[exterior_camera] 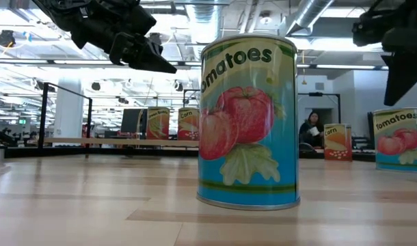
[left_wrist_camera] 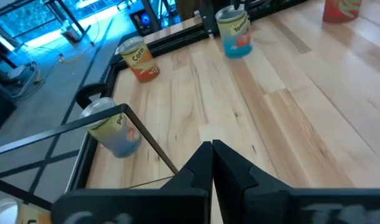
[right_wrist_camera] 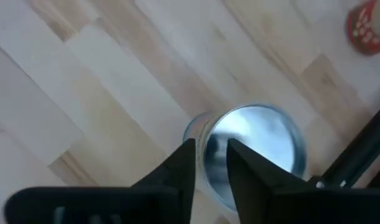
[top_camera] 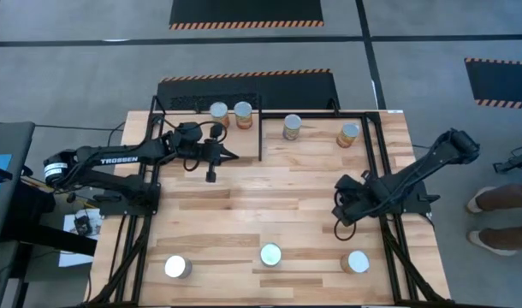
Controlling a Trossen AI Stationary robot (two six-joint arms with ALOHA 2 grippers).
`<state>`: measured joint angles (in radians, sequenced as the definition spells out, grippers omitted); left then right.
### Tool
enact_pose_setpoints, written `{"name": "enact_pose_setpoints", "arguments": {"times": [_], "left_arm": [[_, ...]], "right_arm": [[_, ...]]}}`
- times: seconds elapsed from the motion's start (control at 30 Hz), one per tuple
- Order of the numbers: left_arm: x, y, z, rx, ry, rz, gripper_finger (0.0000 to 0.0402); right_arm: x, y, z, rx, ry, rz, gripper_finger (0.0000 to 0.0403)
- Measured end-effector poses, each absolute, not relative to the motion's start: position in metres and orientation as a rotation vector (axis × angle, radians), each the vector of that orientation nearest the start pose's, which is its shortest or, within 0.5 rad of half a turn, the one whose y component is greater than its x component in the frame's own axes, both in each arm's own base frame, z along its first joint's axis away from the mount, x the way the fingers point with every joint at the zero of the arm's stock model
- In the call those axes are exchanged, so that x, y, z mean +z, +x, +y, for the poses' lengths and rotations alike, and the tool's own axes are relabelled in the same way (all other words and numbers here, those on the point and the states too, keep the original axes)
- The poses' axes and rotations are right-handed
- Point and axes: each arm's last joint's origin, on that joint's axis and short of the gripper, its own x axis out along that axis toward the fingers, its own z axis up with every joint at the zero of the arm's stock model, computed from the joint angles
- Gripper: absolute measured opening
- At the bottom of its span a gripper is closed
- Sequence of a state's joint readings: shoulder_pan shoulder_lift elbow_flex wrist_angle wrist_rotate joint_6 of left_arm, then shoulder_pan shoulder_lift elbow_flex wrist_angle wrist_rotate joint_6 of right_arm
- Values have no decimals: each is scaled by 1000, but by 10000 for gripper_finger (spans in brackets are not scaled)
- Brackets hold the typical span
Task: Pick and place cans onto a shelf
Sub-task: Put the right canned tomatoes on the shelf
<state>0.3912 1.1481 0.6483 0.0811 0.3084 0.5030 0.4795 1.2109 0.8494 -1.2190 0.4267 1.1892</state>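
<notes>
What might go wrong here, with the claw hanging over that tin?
The right claw hangs over a can with its fingers nearly together, narrower than the can. Lowered like that, it would likely hit the lid and might tip it. A black frame bar runs close beside that can, so an opened finger might catch on it. On the shelf, two cans stand close together; another set down there might knock them.

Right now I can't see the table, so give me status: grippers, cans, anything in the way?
Left gripper shut, empty, near shelf. Right gripper nearly shut, empty, above middle-right can. Two cans shelved, six left. Nothing blocking.
</notes>
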Motion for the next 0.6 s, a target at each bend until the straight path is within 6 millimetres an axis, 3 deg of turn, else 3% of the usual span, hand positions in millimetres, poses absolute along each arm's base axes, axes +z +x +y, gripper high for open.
{"name": "enact_pose_setpoints", "arguments": {"times": [0.17,0.3,0.6], "left_arm": [[241,228,85,-13,353,405,0],[241,228,85,-10,333,405,0],[241,228,85,0,285,404,0]], "right_arm": [[217,169,66,-817,319,1257,142],[209,175,62,-853,286,1308,137],[208,183,58,-748,183,1380,30]]}}
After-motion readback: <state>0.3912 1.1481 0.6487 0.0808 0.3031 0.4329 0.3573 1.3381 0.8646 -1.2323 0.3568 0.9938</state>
